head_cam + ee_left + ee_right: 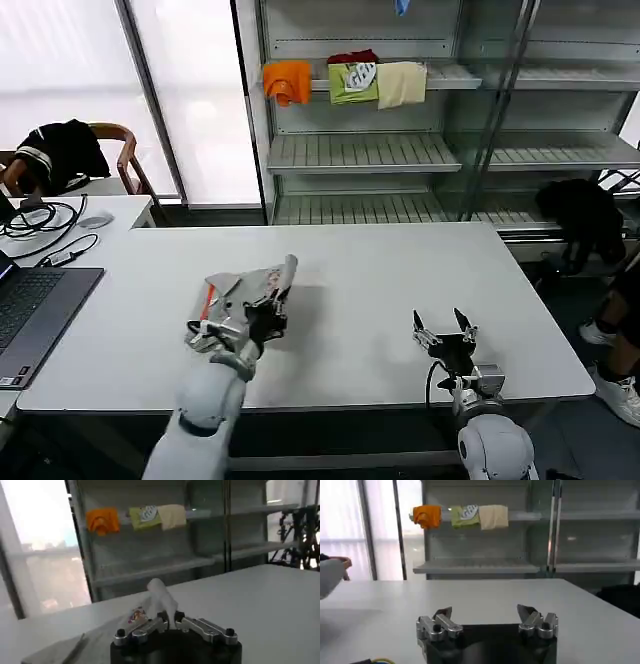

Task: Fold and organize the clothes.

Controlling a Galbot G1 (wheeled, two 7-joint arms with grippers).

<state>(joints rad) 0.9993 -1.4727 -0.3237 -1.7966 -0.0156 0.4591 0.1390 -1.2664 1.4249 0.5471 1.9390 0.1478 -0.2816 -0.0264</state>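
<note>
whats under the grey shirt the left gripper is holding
The left gripper is shut on the grey shirt, bunched over the white table. Bare tabletop surrounds it. Anything directly beneath is covered by fabric and the arm. The right gripper rests open, apart.

Looking down and forward from the head — high over the white table (400, 300), taking in both arms and the shelving (400, 150) beyond. Riding low on the left wrist, close behind the left gripper (170, 620), aimed across the tabletop toward the shelving. Mounted likewise on the right wrist, just behind the right gripper (487, 616), facing the same racks. Shared by all three — the orange, green and cream folded garments (345, 82) on the shelf.
</note>
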